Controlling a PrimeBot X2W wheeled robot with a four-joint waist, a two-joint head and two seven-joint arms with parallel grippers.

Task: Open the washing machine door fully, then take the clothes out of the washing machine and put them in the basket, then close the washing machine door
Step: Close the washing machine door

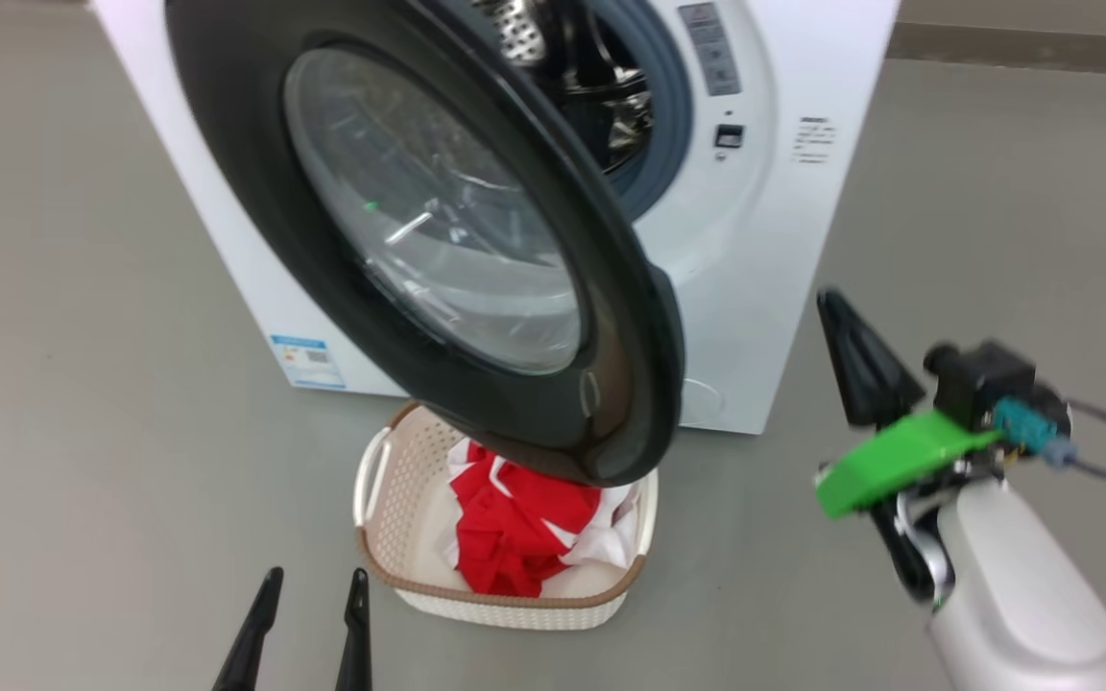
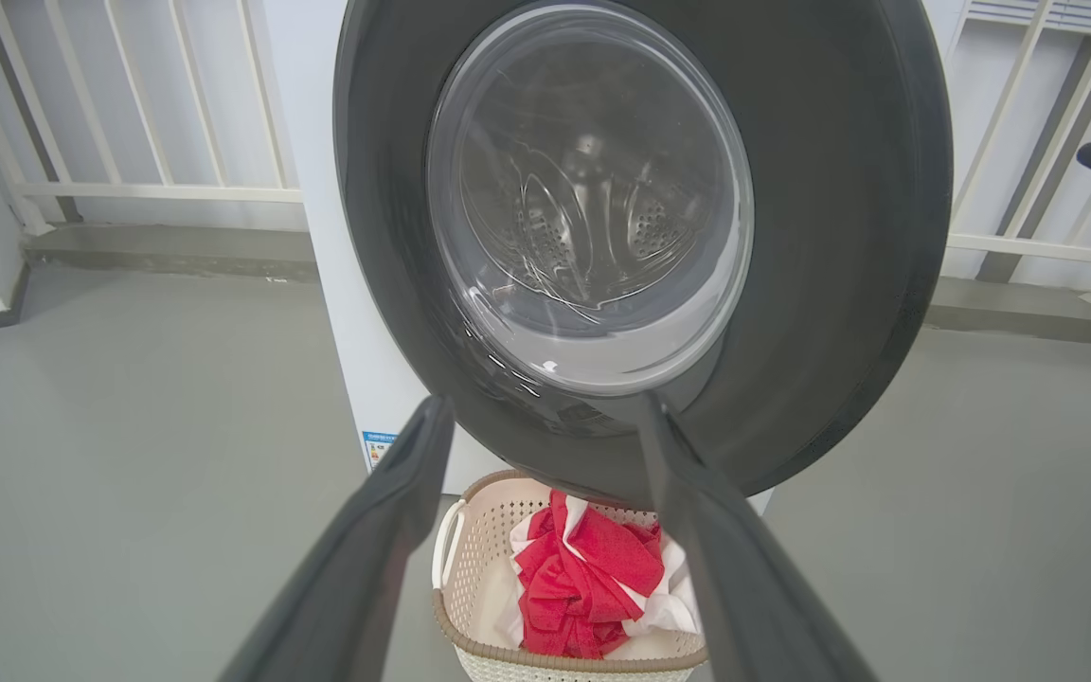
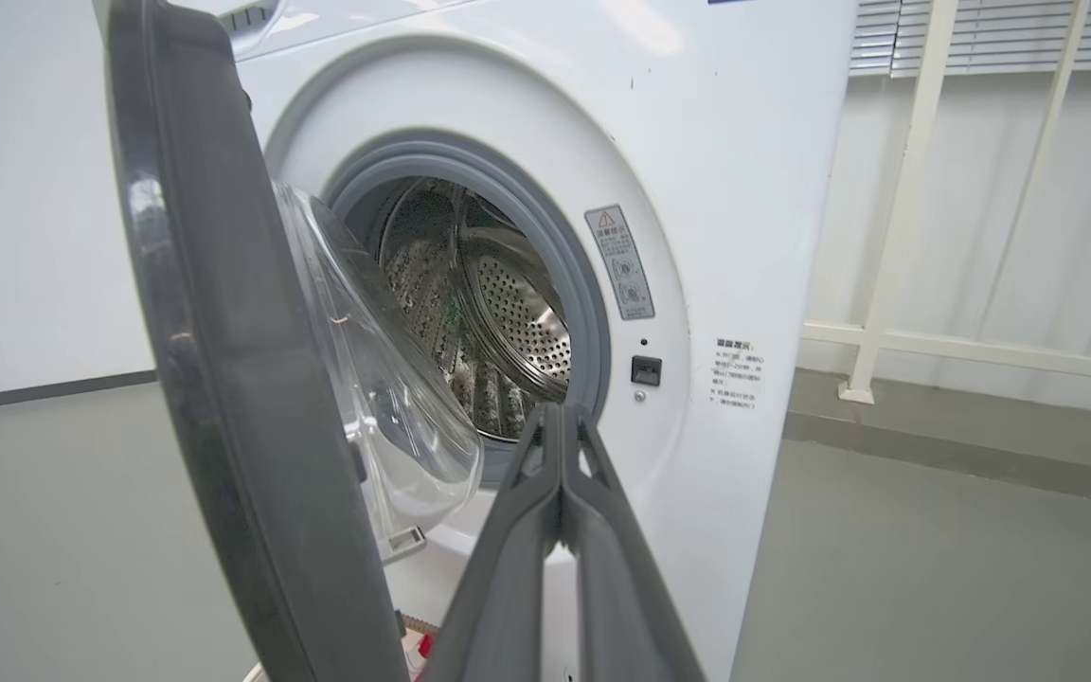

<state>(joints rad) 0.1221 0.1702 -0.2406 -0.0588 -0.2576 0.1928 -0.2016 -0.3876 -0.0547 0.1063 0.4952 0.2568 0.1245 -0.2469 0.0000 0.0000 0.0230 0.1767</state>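
The washing machine door [image 1: 476, 240] stands swung out from the front of the washing machine [image 1: 783, 240], hinged on the left side of the opening. Its black rim and bulging glass face the robot. Past its right edge the grey gasket [image 3: 593, 313] and the perforated steel drum [image 3: 517, 322] are open to view.

Below the door's lower edge, the basket [image 1: 390, 480] sits on the grey floor [image 1: 83, 432], just in front of the machine. The clothes [image 1: 515, 528] lie bunched inside it, red with white panels, and rise to about the brown rim.

The left end effector [image 1: 315, 576] is at the near left of the basket, apart from it. Its two dark fingers are spread wide with nothing between them, and in the left wrist view they frame the basket and the bottom of the door.

The right end effector [image 1: 841, 326] hangs to the right of the machine, clear of the door. Its fingers are pressed together and empty, and in the right wrist view they point toward the drum opening. A green part [image 1: 889, 456] sits at its wrist.

A white railing [image 2: 129, 189] runs along the far wall.
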